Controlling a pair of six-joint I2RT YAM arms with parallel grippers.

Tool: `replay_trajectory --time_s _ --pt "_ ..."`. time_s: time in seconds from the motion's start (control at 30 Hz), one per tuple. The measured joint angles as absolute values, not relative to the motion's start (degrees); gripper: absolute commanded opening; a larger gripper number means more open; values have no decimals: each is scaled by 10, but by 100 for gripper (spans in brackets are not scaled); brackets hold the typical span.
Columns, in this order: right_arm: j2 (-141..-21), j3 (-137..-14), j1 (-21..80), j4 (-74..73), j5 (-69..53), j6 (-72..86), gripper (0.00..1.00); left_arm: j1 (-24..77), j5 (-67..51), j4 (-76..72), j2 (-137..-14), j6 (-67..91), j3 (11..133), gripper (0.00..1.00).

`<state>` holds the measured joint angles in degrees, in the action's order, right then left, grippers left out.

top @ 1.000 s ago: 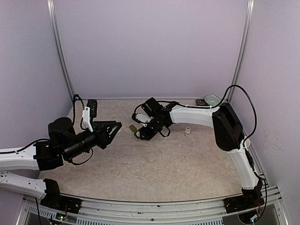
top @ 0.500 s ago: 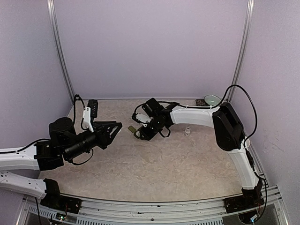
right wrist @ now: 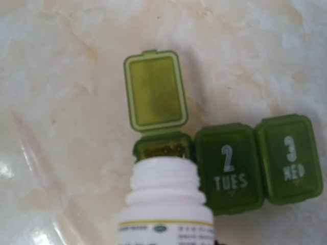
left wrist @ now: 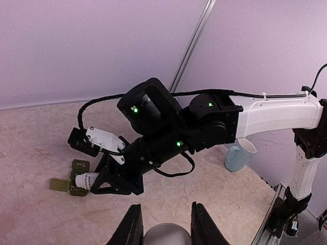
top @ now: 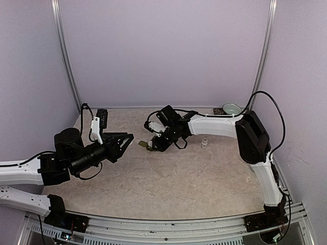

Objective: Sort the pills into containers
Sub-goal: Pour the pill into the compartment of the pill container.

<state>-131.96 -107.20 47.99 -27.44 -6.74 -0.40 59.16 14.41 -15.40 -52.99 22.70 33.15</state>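
The containers [right wrist: 227, 168] are a dark green strip of three joined compartments on the marbled table. The left one [right wrist: 162, 148] has its lid [right wrist: 153, 92] flipped back; the ones marked "2 TUES" and "3 WED" [right wrist: 289, 158] are closed. My right gripper [top: 153, 145] is shut on a white bottle [right wrist: 166, 204], tipped with its open mouth at the open compartment's edge. No pills show plainly. In the left wrist view the bottle [left wrist: 84, 179] points at the containers [left wrist: 71, 185]. My left gripper [left wrist: 163, 224] hovers to the left, shut on a grey rounded thing [left wrist: 163, 236].
A pale blue mug [left wrist: 240, 155] stands on the right side behind the right arm. A green bowl on a dark saucer [top: 231, 108] sits in the back right corner. A small white object [top: 204, 143] lies on the table right of the right gripper.
The right arm's elbow has shifted slightly to the right while its gripper stays with the bottle at the containers. The left arm has not moved.
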Motion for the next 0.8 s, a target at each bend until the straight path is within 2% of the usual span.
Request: replay_trajectory --time_s 0.43,0.8 --pt "-1271 -957 480 -189 -77 -4 0 592 144 -154 -530 227 331 18" --pt "-1250 -920 480 -117 -84 -5 0 592 144 -154 -530 227 331 18"
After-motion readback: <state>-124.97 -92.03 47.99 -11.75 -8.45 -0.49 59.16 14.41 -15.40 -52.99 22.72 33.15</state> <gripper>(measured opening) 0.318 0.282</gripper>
